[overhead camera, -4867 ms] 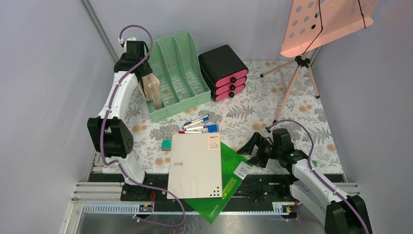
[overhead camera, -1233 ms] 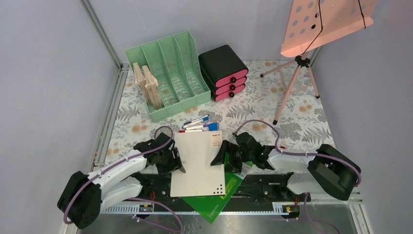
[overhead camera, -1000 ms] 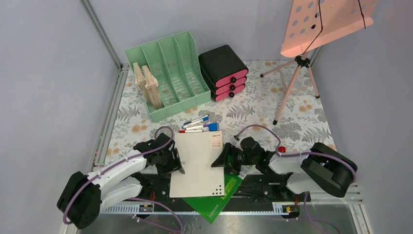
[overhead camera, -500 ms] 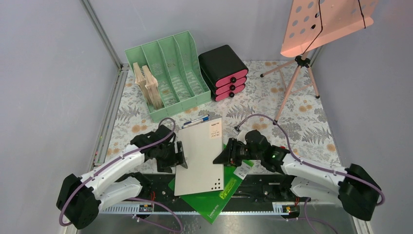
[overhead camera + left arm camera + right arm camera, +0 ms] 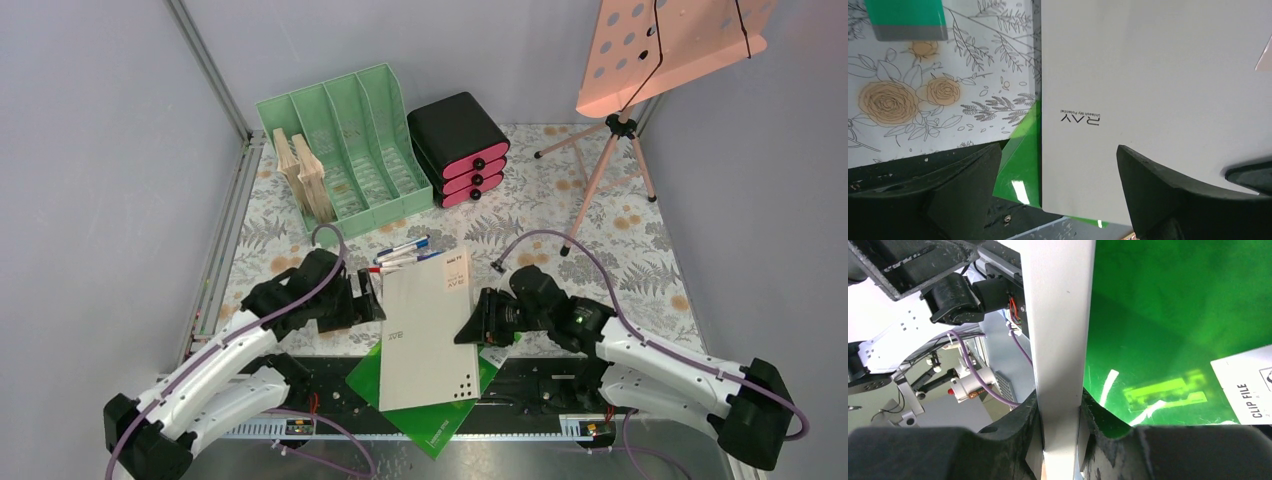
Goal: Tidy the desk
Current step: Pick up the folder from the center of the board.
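The desk (image 5: 610, 250) is a tabletop under a pale floral cloth. A flat white box (image 5: 428, 325) printed "RAY" is tilted over a green clip file (image 5: 440, 418) at the near edge. My right gripper (image 5: 478, 322) is shut on the box's right edge; in the right wrist view its jaws (image 5: 1060, 435) pinch the white edge, with the green file (image 5: 1173, 315) behind. My left gripper (image 5: 368, 298) stands open at the box's left edge. In the left wrist view it (image 5: 1058, 175) straddles the box (image 5: 1158, 75) corner without touching it, above the file (image 5: 1023, 160).
A mint-green file rack (image 5: 345, 150) with wooden pieces stands at the back left, and a black drawer box (image 5: 460, 148) with pink fronts is beside it. Pens (image 5: 403, 252) lie behind the white box. A green eraser (image 5: 905, 17) lies left. A tripod (image 5: 600, 170) stands at the back right.
My right gripper shut on the white box's right edge and raised it. My left gripper opened wider and came down to the box's left edge.
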Available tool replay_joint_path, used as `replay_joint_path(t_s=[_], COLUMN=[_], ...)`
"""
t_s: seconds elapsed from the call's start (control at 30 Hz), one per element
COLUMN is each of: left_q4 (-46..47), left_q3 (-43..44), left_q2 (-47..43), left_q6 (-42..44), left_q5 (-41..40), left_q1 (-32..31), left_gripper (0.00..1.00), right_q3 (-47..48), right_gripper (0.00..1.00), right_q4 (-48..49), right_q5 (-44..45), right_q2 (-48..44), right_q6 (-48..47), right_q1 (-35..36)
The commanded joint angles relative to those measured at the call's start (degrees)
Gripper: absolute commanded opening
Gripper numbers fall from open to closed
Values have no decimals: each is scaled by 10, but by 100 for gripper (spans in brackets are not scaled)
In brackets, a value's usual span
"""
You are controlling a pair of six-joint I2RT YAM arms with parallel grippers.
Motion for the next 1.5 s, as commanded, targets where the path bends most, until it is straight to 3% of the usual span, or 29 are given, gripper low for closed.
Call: replay_joint_path(t_s=[0.0, 0.2, 0.5, 0.67, 0.87, 1.03, 1.1, 1.3, 1.47], left_q4=[32, 62, 53, 116, 199, 219, 184, 50, 31], left_q3=[28, 33, 86, 92, 39, 0, 7, 71, 87], left_q2=[-55, -121, -60, 19, 57, 60, 59, 25, -1], left_q6=[-29, -4, 17, 38, 45, 76, 109, 193, 236], left_q5=[-53, -91, -98, 93, 307, 398, 384, 241, 250], left_q1=[-3, -2, 16, 134, 271, 327, 335, 338, 338], left_gripper=[87, 91, 99, 99, 99, 99, 99, 99, 99], right_q3=[82, 140, 193, 222, 226, 226, 232, 266, 292], right_gripper=[0, 0, 0, 0, 0, 0, 0, 0, 0], right_q4=[-16, -40, -23, -22, -22, -16, -39, -165, -275], right_q5=[3, -35, -263, -354, -375, -389, -386, -356, -353], right_q2=[11, 62, 142, 168, 160, 145, 141, 142, 141], right_q6=[-75, -142, -187, -197, -202, -198, -209, -292, -368], right_q1=[3, -19, -147, -162, -163, -163, -162, -163, -162])
